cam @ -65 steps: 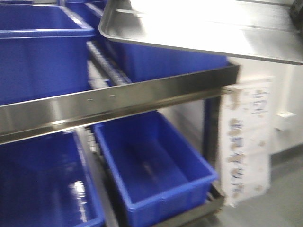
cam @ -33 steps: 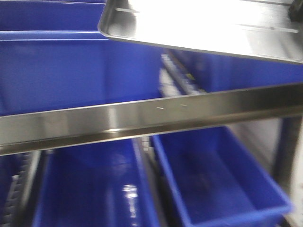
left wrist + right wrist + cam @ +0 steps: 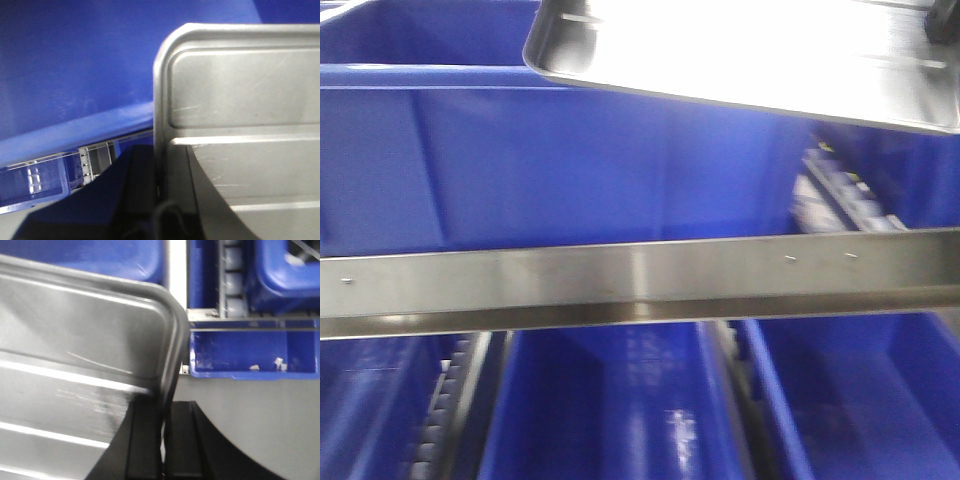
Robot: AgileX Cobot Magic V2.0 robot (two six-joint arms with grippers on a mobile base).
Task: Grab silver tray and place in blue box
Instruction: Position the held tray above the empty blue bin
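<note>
Shelving fills my front view: a steel rail (image 3: 640, 280) runs across it, with the box (image 3: 570, 160) on the tier above and more blue crates (image 3: 610, 420) below. Over the box's near rim hangs the tray (image 3: 750, 50), roughly level and not yet inside. I carry it from both ends so it cannot tip. My left gripper (image 3: 161, 165) is pinched narrow on one short rim, my right gripper (image 3: 164, 410) likewise on the opposite one. Lowering it past the rim comes next, I judge.
</note>
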